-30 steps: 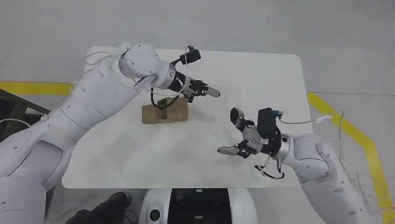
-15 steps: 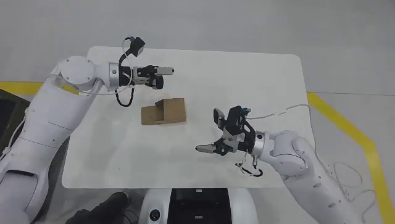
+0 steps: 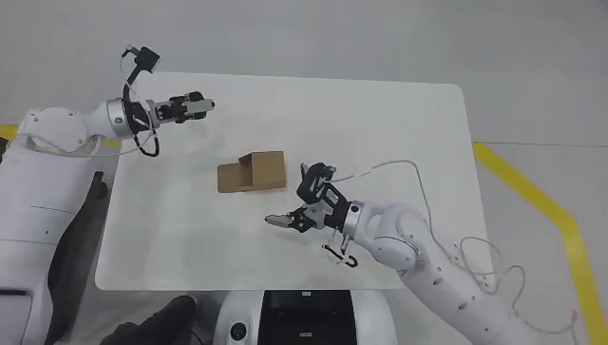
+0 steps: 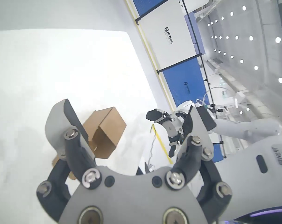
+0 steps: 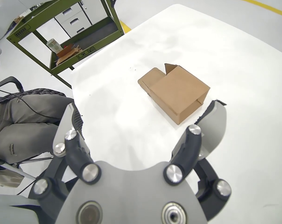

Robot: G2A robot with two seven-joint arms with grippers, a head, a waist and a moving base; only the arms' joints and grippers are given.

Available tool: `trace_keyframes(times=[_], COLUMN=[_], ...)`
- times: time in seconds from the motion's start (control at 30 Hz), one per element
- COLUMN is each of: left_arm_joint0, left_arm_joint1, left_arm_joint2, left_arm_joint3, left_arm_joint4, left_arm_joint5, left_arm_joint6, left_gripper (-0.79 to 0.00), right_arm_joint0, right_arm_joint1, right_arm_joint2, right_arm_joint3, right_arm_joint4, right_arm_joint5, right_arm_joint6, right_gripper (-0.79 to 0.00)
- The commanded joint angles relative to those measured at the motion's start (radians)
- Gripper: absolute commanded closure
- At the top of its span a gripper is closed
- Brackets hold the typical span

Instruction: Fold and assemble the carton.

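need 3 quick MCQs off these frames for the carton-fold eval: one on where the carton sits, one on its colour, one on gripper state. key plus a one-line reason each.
1. Where is the carton?
A. held in a gripper
B. on the table, touched by neither gripper
C. hanging off the table's edge

2. What colour is the carton?
A. white
B. green
C. brown

3. How do the two grippers stand?
A. both shut
B. both open
C. one shut on the carton

Key
1 B: the top view shows it lying well inside the tabletop, with both arms apart from it.
2 C: it is plain brown cardboard in all three views.
3 B: the left gripper and the right gripper each show their fingers spread wide in their own wrist views, gripping nothing.
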Motion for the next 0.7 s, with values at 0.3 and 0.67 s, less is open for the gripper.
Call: trace_keyframes(times=[0.3,0.67], left_arm_joint0=[0.18,0.294], left_arm_joint1=[0.037,0.036], left_arm_joint2=[-0.221,-0.307], left_arm_joint3=[-0.064,-0.12], left_arm_joint4=[0.329,0.468], left_arm_joint5=[-0.269,-0.291], left_arm_joint6=[0.218,0.425], left_gripper=[-0.785,-0.785], right_arm_joint0=[0.049,0.061], right_arm_joint1=[-0.045,-0.063], right_arm_joint2=[-0.052,-0.085], right_arm_joint3=[0.073,0.079], right_arm_joint4=[0.051,-0.009], right_arm_joint5=[0.165,0.245], right_arm_joint6=[-0.024,-0.028], right_gripper=[-0.785,-0.785])
